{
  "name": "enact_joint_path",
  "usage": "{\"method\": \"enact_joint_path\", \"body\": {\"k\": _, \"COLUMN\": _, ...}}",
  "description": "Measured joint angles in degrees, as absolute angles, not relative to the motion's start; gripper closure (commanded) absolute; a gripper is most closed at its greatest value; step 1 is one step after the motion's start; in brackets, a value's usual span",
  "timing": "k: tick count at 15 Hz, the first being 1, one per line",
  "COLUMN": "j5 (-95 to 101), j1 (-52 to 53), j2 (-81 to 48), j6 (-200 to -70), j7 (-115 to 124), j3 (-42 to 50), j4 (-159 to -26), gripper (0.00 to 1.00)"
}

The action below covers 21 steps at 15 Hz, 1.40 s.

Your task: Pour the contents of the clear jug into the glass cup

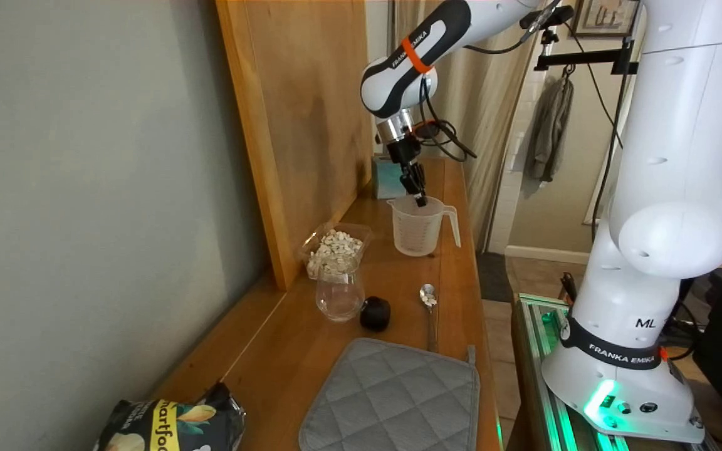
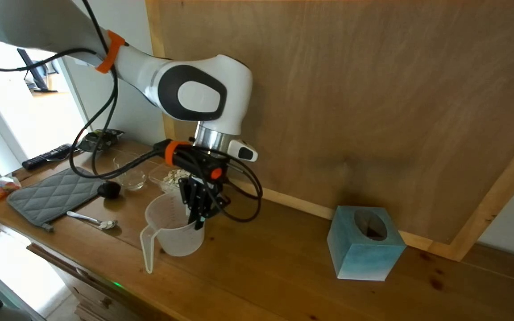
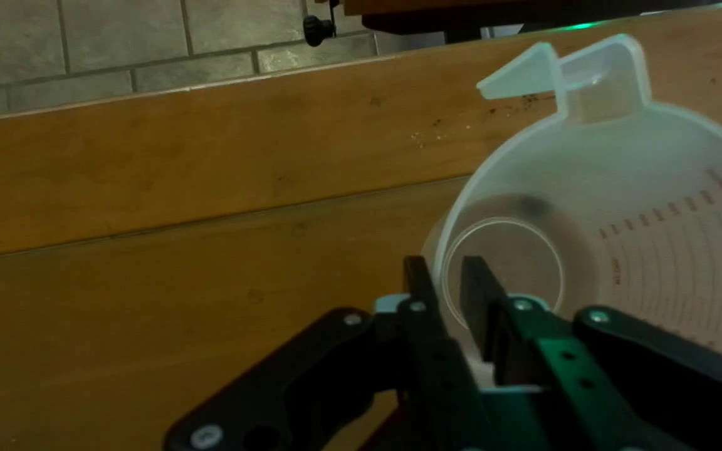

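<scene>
The gripper [image 3: 445,262] is parted astride the rim of the clear jug [image 1: 419,230], presumably for pinching its wall; the glass cup [image 1: 340,299] is placed well apart from the gripper.

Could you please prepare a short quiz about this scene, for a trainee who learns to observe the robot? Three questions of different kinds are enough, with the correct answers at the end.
1. True or false: the translucent plastic measuring jug stands upright on the brown wooden tabletop.

2. Which of these is nearest to the small clear glass tumbler?
A) the long silver-coloured spoon
B) the small dark round object
C) the light-blue box with an oval opening

3. Fill in: in the wrist view, the jug's ____ passes between the two fingers of the black gripper.

Key: 1. True. 2. B. 3. rim.
</scene>
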<state>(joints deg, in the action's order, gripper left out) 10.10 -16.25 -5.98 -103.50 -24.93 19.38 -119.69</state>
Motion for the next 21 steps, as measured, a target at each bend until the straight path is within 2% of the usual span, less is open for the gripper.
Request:
{"method": "enact_joint_path", "body": {"k": 7, "j5": 10.1, "j1": -16.3, "j2": -4.8, "j6": -103.5, "j7": -25.2, "j3": 18.1, "j4": -119.6, "gripper": 0.02}}
{"method": "enact_joint_path", "body": {"k": 21, "j5": 10.2, "j1": -15.0, "j2": 5.3, "j6": -107.6, "j7": -24.2, "j3": 15.4, "j4": -123.2, "gripper": 0.00}}
